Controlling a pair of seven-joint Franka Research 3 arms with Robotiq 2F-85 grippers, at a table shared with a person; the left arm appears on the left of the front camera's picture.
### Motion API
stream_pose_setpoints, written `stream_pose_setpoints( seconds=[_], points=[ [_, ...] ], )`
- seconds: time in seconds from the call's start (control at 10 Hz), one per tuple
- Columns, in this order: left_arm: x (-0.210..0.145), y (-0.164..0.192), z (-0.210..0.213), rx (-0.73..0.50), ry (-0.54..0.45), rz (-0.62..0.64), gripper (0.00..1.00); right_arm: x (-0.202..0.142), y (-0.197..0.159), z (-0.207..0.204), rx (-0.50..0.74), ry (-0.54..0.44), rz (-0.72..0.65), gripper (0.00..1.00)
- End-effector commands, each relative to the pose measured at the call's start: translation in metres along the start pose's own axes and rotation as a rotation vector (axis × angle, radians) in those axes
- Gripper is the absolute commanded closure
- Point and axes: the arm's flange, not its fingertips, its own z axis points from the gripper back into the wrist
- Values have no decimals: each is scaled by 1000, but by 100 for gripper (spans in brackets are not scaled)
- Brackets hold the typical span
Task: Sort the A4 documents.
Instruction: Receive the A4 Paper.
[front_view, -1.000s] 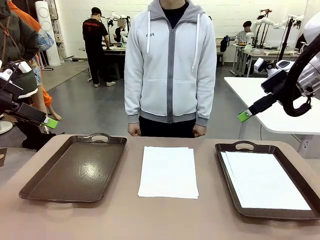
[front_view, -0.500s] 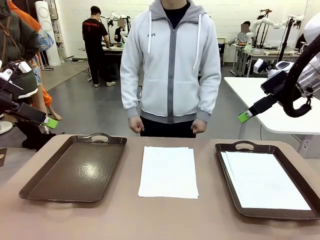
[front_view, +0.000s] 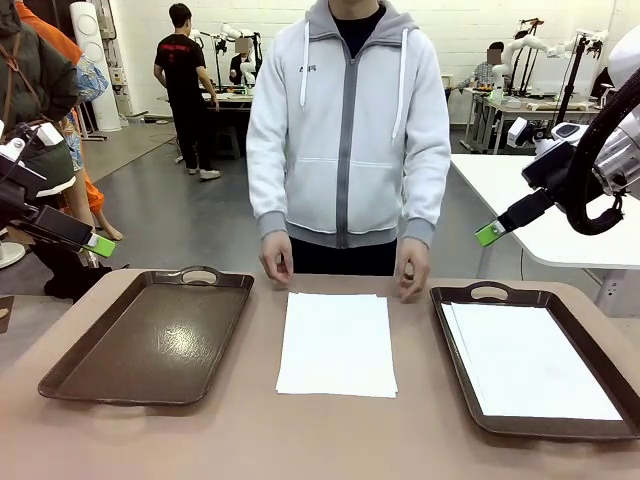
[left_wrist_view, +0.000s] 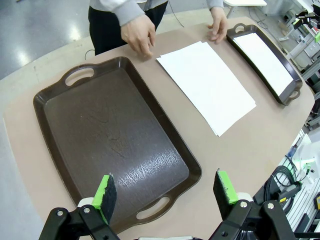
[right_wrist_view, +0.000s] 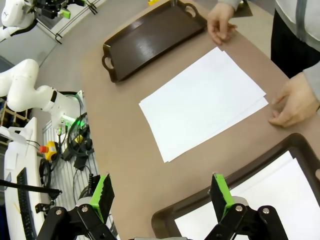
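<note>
- While both arms hang off to the table's sides, I see the left gripper (left_wrist_view: 165, 190) released, its green pads spread wide above the near end of the left tray (left_wrist_view: 110, 135).
- My right gripper (right_wrist_view: 161, 194) is likewise released, jaws wide, held high over the near rim of the right tray (right_wrist_view: 270, 161) and clear of everything.
- One stack (front_view: 337, 344) of white paper lies flat on the table (front_view: 320, 440) between the two trays, touching neither; its edges are slightly fanned.
- More sheets (front_view: 530, 360) lie inside the right tray, covering most of its floor.
- The left tray shows a glossy brown floor.
- A person (front_view: 345, 130) stands at the far side, one hand (front_view: 277, 265) by the stack's far-left corner, the other hand (front_view: 411, 277) by its far-right corner, both just beside the paper; I cannot tell whether either touches it.
</note>
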Motion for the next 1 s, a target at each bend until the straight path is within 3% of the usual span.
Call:
stream_pose_setpoints(
  seconds=[0.0, 0.9],
  points=[
    [0, 1, -1, -15, -5, 3, 0, 0, 0, 0, -2, -1, 1, 0],
    [0, 1, -1, -15, -5, 3, 0, 0, 0, 0, -2, -1, 1, 0]
  ],
)
